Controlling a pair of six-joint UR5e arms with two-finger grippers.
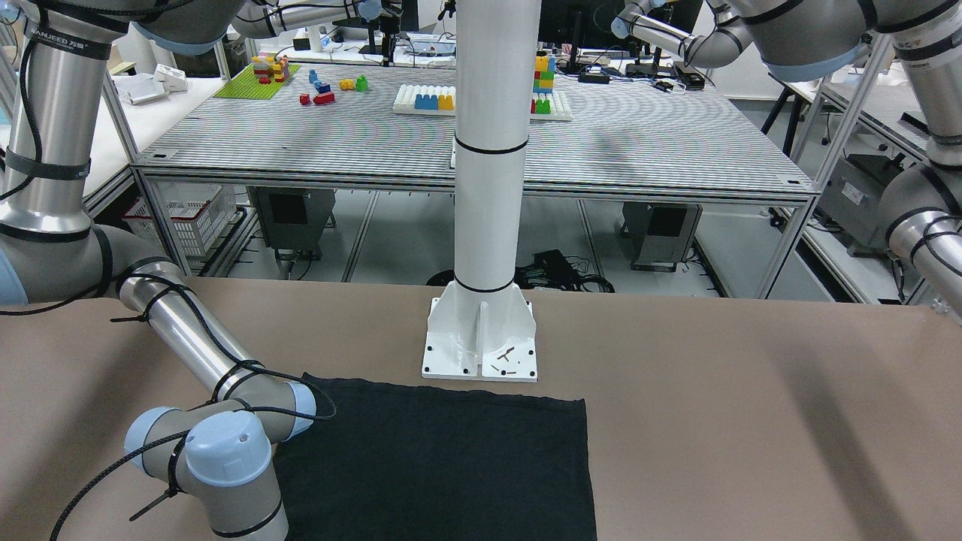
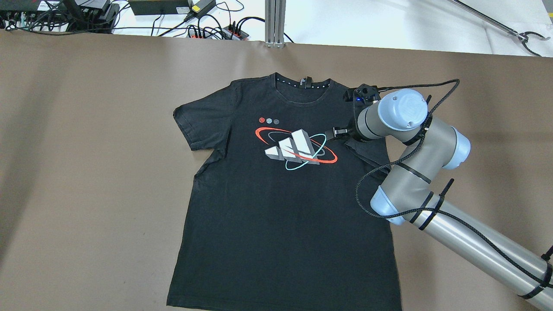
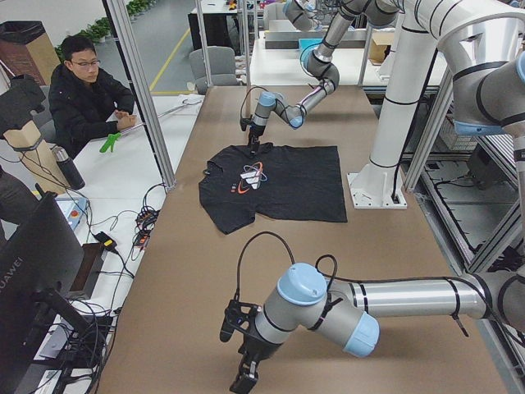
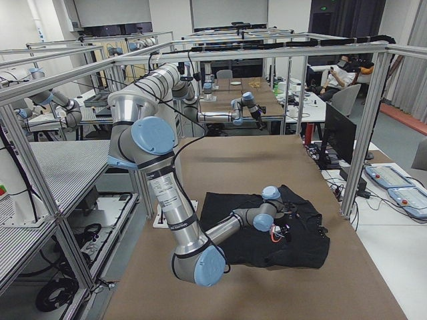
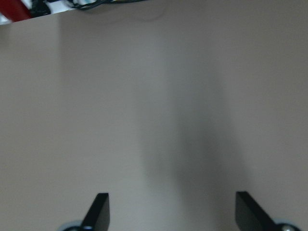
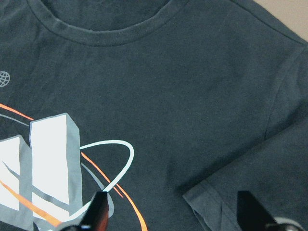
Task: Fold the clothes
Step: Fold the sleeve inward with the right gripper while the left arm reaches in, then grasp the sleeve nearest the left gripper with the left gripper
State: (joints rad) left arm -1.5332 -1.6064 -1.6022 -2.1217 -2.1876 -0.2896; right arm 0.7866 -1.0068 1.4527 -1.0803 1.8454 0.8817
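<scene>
Front-facing view first: your black T-shirt (image 1: 436,466) lies flat on the brown table (image 1: 751,413), with its bottom hem just beside the base plate of the white post (image 1: 488,150). The right arm (image 1: 203,353) bends over the shirt's edge, and its hand is out of frame here.

Overhead: the shirt is spread print side up, with its collar (image 2: 302,93) at the end away from the post. The right hand (image 2: 335,131) hangs above the chest, just beside the orbit print (image 2: 298,149) and on the far side of the shirt from the post.

From the table's left end, the left hand (image 3: 246,365) is raised over bare table, well apart from the post and the shirt. A person (image 3: 82,90) sits at a side desk, across the table from the post.

From the right end, the shirt lies on the open side of the post, and the right arm curls down over it.

Left wrist: you've got the fingers (image 5: 98,211) spread wide with nothing between them, only bare table below.

Right wrist: the fingers (image 6: 98,211) are spread wide here too and grip nothing. The collar, the print and a sleeve hem (image 6: 226,173) all lie below them.
</scene>
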